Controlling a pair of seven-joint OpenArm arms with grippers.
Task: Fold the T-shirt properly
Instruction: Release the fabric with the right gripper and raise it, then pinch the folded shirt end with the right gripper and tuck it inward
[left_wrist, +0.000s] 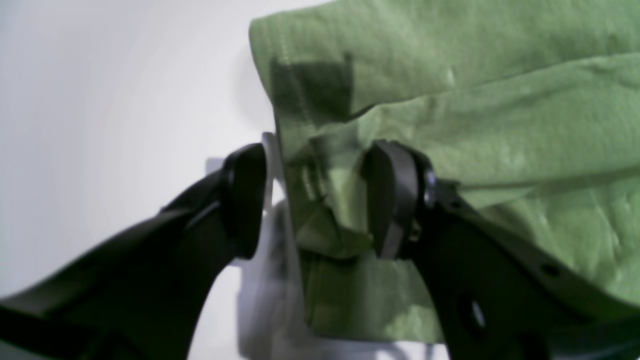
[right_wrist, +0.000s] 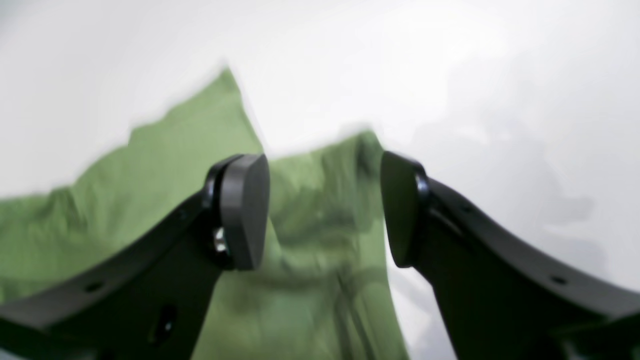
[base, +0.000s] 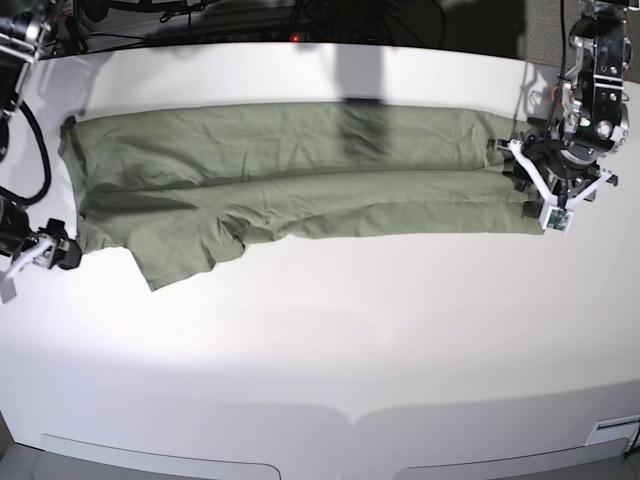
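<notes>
I see the soft, limp olive-green cotton T-shirt (base: 290, 180) lying long across the white desk (base: 330, 340), my left hand (left_wrist: 315, 200) released astride its hem end, my right hand (right_wrist: 325, 210) released at its sleeve end, so I'd pinch doubled edges.

The T-shirt (base: 300, 180) is showing a plain olive green with no print, looking brighter sage green in both wrist views, with its hem stitching matching in tone. The desk (base: 330, 330) is appearing plain glossy white. Both the left end effector (left_wrist: 315, 200) and the right end effector (right_wrist: 325, 210) are showing matte black.
</notes>
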